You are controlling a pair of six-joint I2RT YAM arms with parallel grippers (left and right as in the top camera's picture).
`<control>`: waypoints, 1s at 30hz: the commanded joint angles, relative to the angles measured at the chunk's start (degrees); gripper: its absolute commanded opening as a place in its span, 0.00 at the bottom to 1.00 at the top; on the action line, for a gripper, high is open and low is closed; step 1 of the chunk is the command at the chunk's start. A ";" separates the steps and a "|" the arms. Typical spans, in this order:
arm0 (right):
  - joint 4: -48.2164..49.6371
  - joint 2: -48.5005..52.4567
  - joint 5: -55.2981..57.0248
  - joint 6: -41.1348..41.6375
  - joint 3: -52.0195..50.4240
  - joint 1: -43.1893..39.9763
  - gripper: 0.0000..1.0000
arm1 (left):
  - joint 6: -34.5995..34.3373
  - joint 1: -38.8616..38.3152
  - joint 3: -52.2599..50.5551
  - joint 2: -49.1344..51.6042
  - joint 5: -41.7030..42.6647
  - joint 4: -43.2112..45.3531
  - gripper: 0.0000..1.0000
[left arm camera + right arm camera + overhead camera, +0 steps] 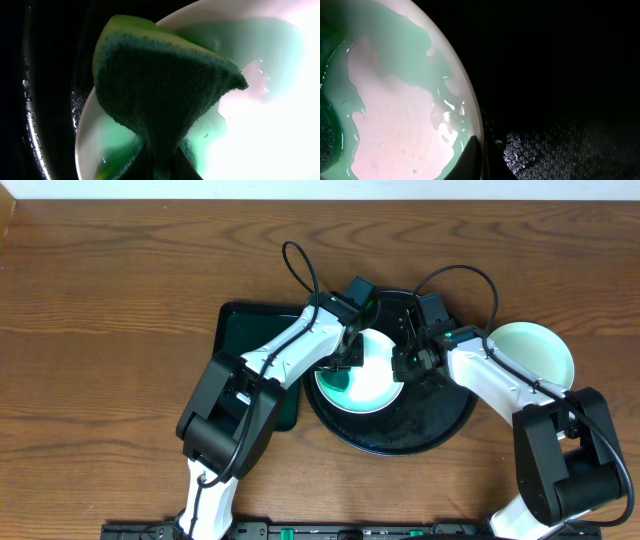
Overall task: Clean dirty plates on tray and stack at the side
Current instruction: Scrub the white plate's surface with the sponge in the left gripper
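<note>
A white plate (pixel 378 383), awash with green soapy liquid, lies on the round black tray (pixel 430 425). My left gripper (pixel 345 362) is shut on a green sponge (pixel 160 85) that presses onto the plate's (pixel 265 130) left side; the sponge hides most of the jaws (pixel 162 162). My right gripper (pixel 406 360) is shut on the plate's right rim, one finger inside and one outside (pixel 482 146). In the right wrist view the plate (pixel 395 115) shows a pale centre ringed with green film. A mint-green plate (pixel 535 350) rests on the table to the right of the tray.
A rectangular dark tray (pixel 245 335) sits just left of the round one, partly under my left arm. Foam bubbles cover the black tray's floor (pixel 560 145) beside the plate. Bare wooden table (pixel 100 330) surrounds everything.
</note>
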 commanded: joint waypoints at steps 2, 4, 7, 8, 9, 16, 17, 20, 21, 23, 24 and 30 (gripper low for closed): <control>-0.04 -1.01 0.81 -1.14 -0.26 0.50 0.01 | -0.52 -1.49 -1.88 5.11 3.06 -0.63 0.07; -0.04 -1.01 0.81 -1.14 -0.26 0.50 0.01 | -0.50 -1.49 -1.88 5.11 3.06 -0.61 0.07; -0.04 -1.01 0.81 -1.14 -0.26 0.50 0.01 | -0.52 -1.49 -1.88 5.11 3.06 -0.61 0.07; -0.04 -1.01 0.81 -1.14 -0.26 0.50 0.01 | -0.52 -1.51 -1.88 5.11 3.06 -0.61 0.07; -0.04 -1.01 0.81 -1.14 -0.26 0.50 0.01 | -0.52 -1.53 -1.88 5.11 3.06 -0.61 0.07; -0.02 -1.01 0.79 -1.14 -0.26 0.50 0.01 | -0.52 -1.60 -1.88 5.11 3.78 -0.63 0.08; -0.02 -1.01 0.79 -1.14 -0.26 0.50 0.01 | -0.52 -1.60 -1.88 5.11 4.57 -0.63 0.08; -0.02 -1.01 0.81 -1.14 -0.26 0.50 0.01 | -0.37 -1.57 -1.88 5.11 7.74 -0.57 0.07; -0.02 -1.01 0.81 -1.14 -0.26 0.50 0.01 | 0.28 -1.57 -1.88 5.11 9.33 -0.42 0.07; -0.02 -1.01 0.81 -1.14 -0.26 0.50 0.01 | 2.58 -1.57 -1.86 5.09 14.08 0.02 0.07; -0.02 -1.01 0.81 -1.14 -0.26 0.50 0.01 | 3.54 -1.57 -1.86 5.09 16.41 0.26 0.07; 0.07 -1.01 0.79 -1.14 -0.26 0.50 0.01 | 6.84 -0.83 -0.15 3.54 26.27 0.00 0.07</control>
